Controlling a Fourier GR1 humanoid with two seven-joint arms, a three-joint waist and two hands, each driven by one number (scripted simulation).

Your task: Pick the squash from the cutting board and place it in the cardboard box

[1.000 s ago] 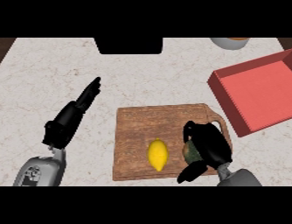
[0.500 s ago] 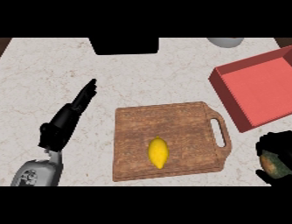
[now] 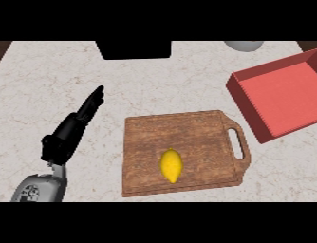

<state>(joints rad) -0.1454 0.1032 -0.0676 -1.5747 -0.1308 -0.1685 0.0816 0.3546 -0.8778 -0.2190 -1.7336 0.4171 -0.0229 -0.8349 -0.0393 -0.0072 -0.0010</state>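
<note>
A grey round object (image 3: 244,45) and a black box-shaped object (image 3: 133,49) were cut off at the worktop's far edge. The right hand, seen earlier at the near right, was gone from view. The black left hand (image 3: 70,132) was held straight-fingered, empty. The yellow oval lemon (image 3: 171,164) lay on the brown wooden cutting board (image 3: 182,137), apart from the red box (image 3: 287,92).

The lemon (image 3: 171,164) lies on the cutting board (image 3: 182,137) (red box (image 3: 291,97) apart), left hand (image 3: 74,128) open beside it.

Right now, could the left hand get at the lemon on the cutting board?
Probably yes: the left hand lies open left of the cutting board, and nothing stands between it and the lemon.
</note>
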